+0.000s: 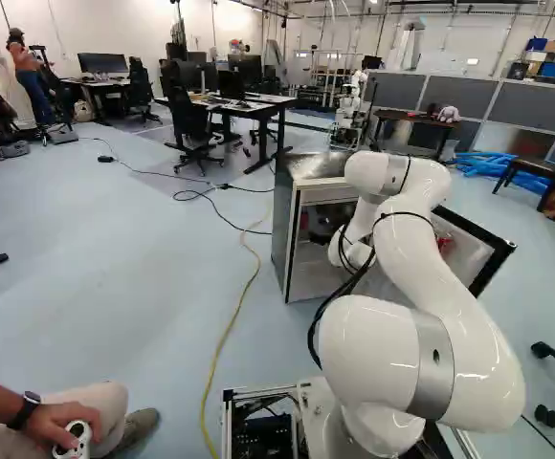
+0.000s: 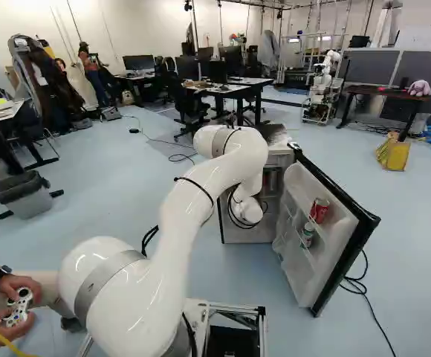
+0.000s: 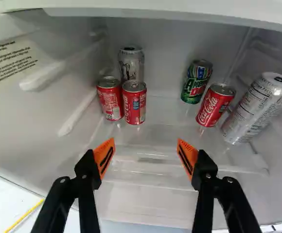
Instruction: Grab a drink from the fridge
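Wrist view: the gripper (image 3: pixel 146 141) stands wide open, its orange pads (image 3: pixel 104 154) well apart and holding nothing; its fingers point into the fridge (image 1: pixel 282 225), where six drink cans stand ahead; taking the gripper as the clock's centre and twelve as straight ahead, a first red can (image 3: pixel 110 100) is near eleven o'clock, with a second red can (image 3: pixel 134 104) just beside it at half past eleven; a silver can (image 3: pixel 131 66) stands behind that pair, just short of twelve; a green can (image 3: pixel 196 83) sits between one and two, a third red can (image 3: pixel 215 105), tilted, at two, and a large silver can (image 3: pixel 258 109), also tilted, at half past two; in the right base view, the white arm (image 2: pixel 175 253) reaches towards one o'clock from its foot, into the fridge; the open door (image 2: pixel 342 236) lies at two o'clock from that foot, with a red can (image 2: pixel 319 210) on its shelf.
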